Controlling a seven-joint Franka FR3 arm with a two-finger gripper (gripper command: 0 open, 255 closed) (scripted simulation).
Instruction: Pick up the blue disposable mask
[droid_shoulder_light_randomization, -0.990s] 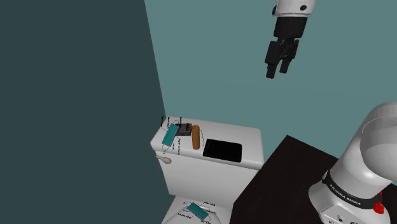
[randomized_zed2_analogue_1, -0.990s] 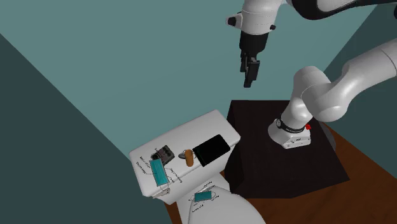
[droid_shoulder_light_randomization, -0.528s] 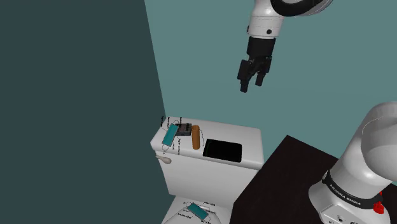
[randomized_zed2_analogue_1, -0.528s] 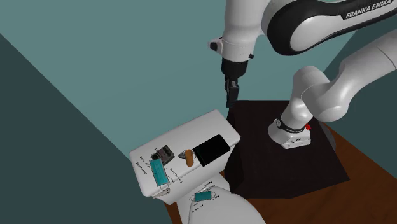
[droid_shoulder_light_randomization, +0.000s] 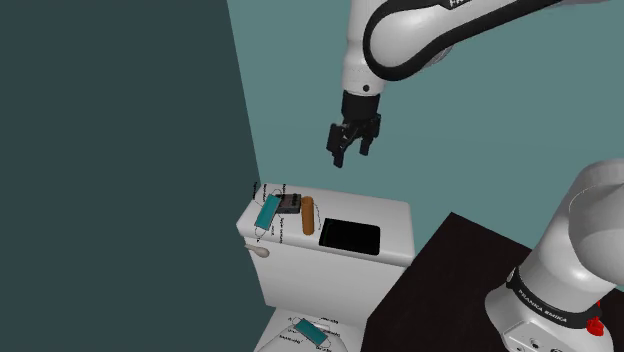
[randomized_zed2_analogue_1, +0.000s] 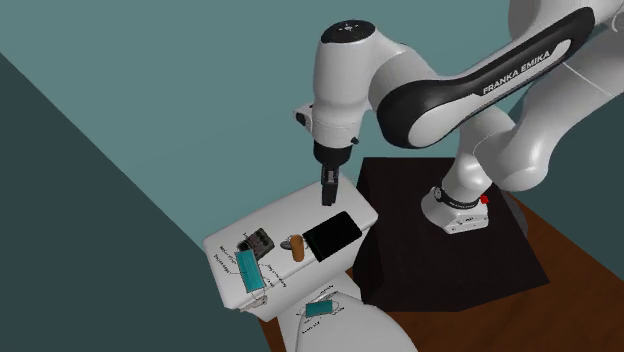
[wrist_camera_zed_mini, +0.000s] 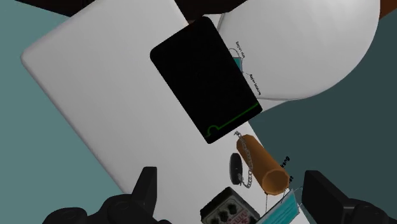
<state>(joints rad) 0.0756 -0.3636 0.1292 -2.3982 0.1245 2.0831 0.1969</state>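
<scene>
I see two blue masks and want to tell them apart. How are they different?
The tank mask lies up on the toilet tank; the lid mask lies lower, on the toilet lid. The tank mask is nearer the gripper than the lid mask. Both are blue rectangles.

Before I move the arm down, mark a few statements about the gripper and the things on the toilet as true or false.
1. The gripper is open and empty. True.
2. The gripper touches the blue mask on the tank lid. False: it hangs in the air above the tank lid, apart from the mask.
3. A second blue mask lies on the toilet lid. True.
4. The black tablet lies on the floor. False: it lies on the tank lid.
5. The brown cylinder lies between the black tablet and the blue mask on the tank lid. True.
</scene>
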